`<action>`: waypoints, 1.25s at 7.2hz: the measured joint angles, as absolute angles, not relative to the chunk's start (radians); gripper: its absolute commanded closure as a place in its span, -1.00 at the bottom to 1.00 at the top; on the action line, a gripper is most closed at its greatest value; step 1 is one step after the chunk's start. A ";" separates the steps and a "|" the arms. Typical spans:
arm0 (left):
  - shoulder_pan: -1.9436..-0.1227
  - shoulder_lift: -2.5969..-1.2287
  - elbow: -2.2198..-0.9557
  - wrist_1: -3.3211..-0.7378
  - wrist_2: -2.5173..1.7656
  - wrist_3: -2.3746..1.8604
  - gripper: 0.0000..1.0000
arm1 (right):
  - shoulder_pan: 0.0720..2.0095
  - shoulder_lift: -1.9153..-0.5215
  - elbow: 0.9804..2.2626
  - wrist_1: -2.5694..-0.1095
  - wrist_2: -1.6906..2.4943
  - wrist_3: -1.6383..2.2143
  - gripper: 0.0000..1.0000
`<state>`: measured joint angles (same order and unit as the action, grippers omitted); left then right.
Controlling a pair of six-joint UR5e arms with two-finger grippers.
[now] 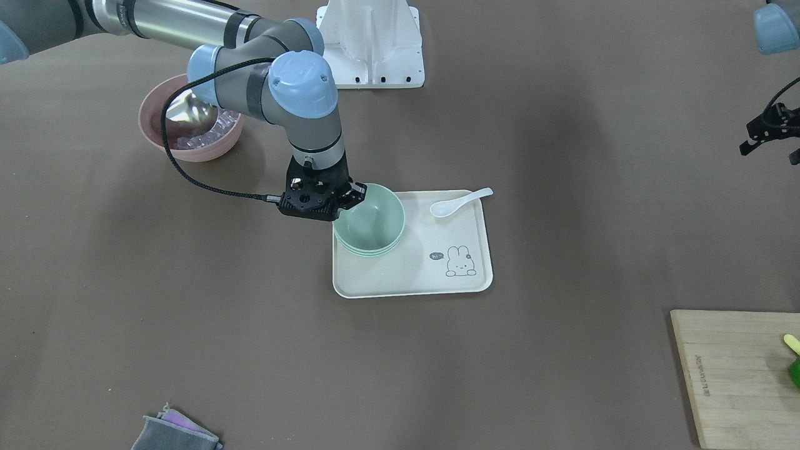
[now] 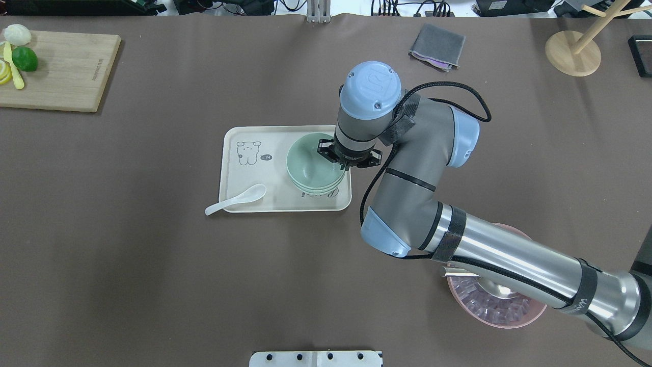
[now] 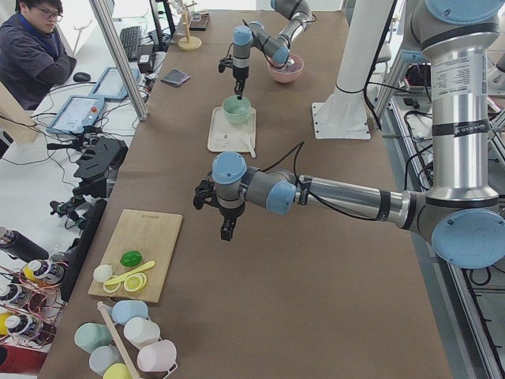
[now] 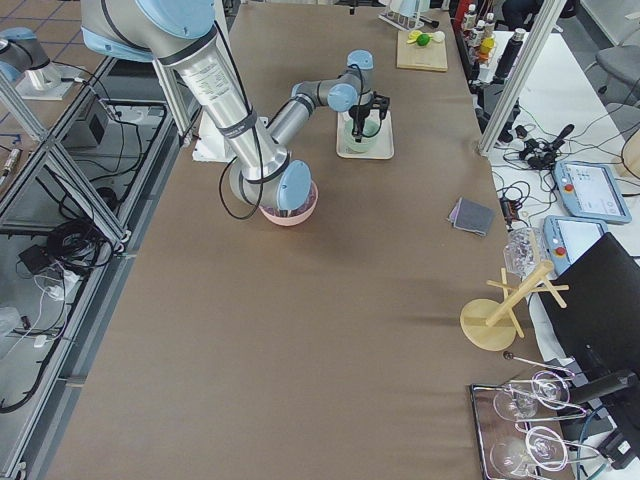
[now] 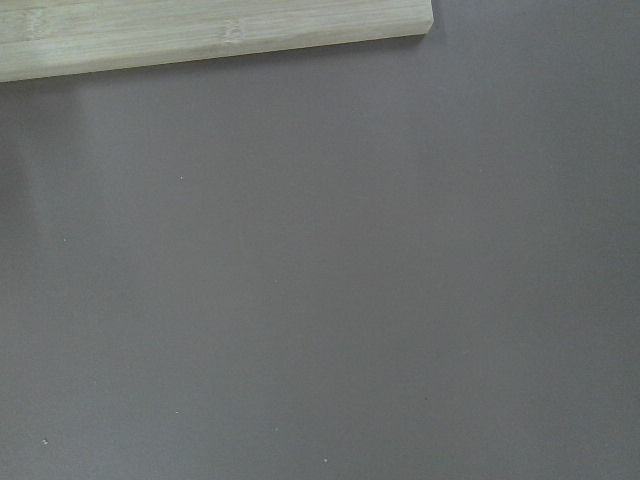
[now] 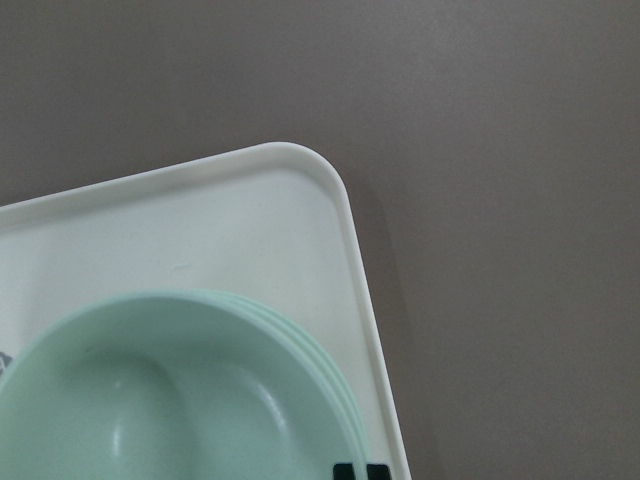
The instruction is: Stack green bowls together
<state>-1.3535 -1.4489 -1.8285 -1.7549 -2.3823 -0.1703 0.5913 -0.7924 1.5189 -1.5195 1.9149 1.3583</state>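
Three pale mint-green bowls [image 1: 372,225] sit nested in one stack on a cream tray [image 1: 412,275]; the stack also shows in the overhead view [image 2: 310,165] and the right wrist view [image 6: 180,400]. My right gripper [image 1: 350,199] points down at the stack's rim on the side nearest the robot's right. Its fingers [image 6: 345,470] are closed on the rim of the top bowl. My left gripper [image 1: 770,152] hangs above bare table far from the tray, open and empty.
A white spoon [image 1: 459,202] lies on the tray's corner. A pink bowl with a metal scoop and clear cubes [image 2: 509,321] sits under my right arm. A wooden cutting board [image 2: 61,71] with lime and lemon, a grey cloth [image 2: 437,47] and a wooden stand [image 2: 573,51] lie near the table's edges.
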 measured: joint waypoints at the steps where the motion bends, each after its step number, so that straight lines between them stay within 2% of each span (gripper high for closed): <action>1: -1.353 -1.449 -1.829 -1.755 -2.382 -0.170 -0.97 | 0.591 -0.793 1.515 -1.511 1.915 1.358 -0.99; 6: -1.353 -1.449 -1.823 -1.755 -2.382 -0.170 -0.97 | 0.624 -0.794 1.560 -1.499 1.942 1.334 -1.00; 9: -1.354 -1.429 -1.771 -1.746 -2.381 -0.171 -0.97 | 0.760 -0.897 1.620 -1.527 2.016 1.120 -1.00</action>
<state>-1.3543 -1.4289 -1.7709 -1.7463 -2.3812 -0.1706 0.7596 -0.8972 1.6205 -1.5275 2.0162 1.1200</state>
